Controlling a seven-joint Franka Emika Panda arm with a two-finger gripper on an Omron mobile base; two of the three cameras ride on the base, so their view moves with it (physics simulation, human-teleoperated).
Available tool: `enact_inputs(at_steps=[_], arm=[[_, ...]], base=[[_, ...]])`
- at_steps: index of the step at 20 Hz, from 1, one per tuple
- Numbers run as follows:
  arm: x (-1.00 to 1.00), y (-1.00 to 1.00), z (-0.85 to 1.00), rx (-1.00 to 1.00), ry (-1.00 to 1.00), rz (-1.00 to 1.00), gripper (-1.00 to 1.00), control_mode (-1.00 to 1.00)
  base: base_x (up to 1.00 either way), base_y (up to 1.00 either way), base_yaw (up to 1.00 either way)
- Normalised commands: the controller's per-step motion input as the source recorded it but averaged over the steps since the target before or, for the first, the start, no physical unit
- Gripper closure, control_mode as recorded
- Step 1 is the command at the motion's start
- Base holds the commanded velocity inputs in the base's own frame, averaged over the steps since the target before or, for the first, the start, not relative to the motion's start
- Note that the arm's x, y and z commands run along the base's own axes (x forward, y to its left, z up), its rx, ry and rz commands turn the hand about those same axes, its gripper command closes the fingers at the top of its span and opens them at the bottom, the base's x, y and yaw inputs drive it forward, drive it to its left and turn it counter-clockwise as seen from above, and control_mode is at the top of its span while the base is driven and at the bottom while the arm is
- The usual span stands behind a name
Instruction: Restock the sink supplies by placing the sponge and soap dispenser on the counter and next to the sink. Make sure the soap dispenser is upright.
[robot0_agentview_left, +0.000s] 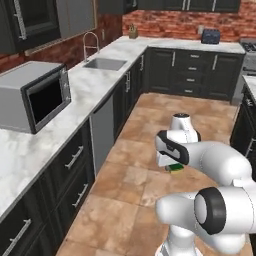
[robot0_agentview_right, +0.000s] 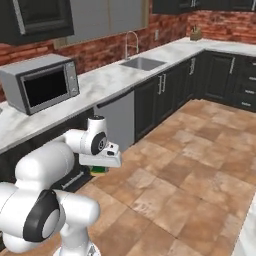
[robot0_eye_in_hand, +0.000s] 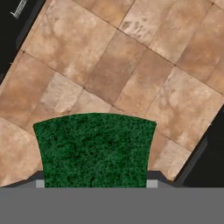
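My gripper (robot0_agentview_left: 173, 166) hangs high over the tiled floor, shut on the sponge (robot0_agentview_left: 176, 168). In the hand view the sponge's dark green scouring layer (robot0_eye_in_hand: 94, 148) sits between the two finger tips of the gripper (robot0_eye_in_hand: 96, 183). A yellow and green edge of the sponge (robot0_agentview_right: 99, 170) peeks out under the hand of the gripper (robot0_agentview_right: 100, 167). The sink (robot0_agentview_left: 105, 63) (robot0_agentview_right: 143, 63) with its arched faucet (robot0_agentview_left: 90, 44) is set into the marble counter (robot0_agentview_left: 92, 87) (robot0_agentview_right: 107, 80), far ahead on the left. The soap dispenser is out of view.
A grey microwave (robot0_agentview_left: 35, 95) (robot0_agentview_right: 42, 86) stands on the counter nearer to me than the sink. Dark cabinets run below the counter. A knife block (robot0_agentview_left: 133, 32) and a toaster (robot0_agentview_left: 210, 36) stand along the back wall. Open tiled floor (robot0_agentview_left: 150, 130) stretches ahead.
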Motion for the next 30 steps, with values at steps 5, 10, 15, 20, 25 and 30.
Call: enact_inputs(at_steps=[5, 10, 15, 20, 25, 30], arm=[[0.00, 0.00, 0.00, 0.00, 0.00, 0.00, 1.00, 1.00], [0.00, 0.00, 0.00, 0.00, 0.00, 0.00, 1.00, 1.00], [0.00, 0.00, 0.00, 0.00, 0.00, 0.00, 1.00, 1.00], [0.00, 0.00, 0.00, 0.00, 0.00, 0.00, 1.00, 1.00], [0.00, 0.00, 0.00, 0.00, 0.00, 0.00, 1.00, 1.00], [0.00, 0.00, 0.00, 0.00, 0.00, 0.00, 1.00, 1.00]], base=[[1.00, -0.40, 0.20], [1.00, -0.39, 0.20], [1.00, -0.32, 0.23], [1.00, -0.21, 0.25], [1.00, -0.22, 0.27], [1.00, -0.23, 0.28]])
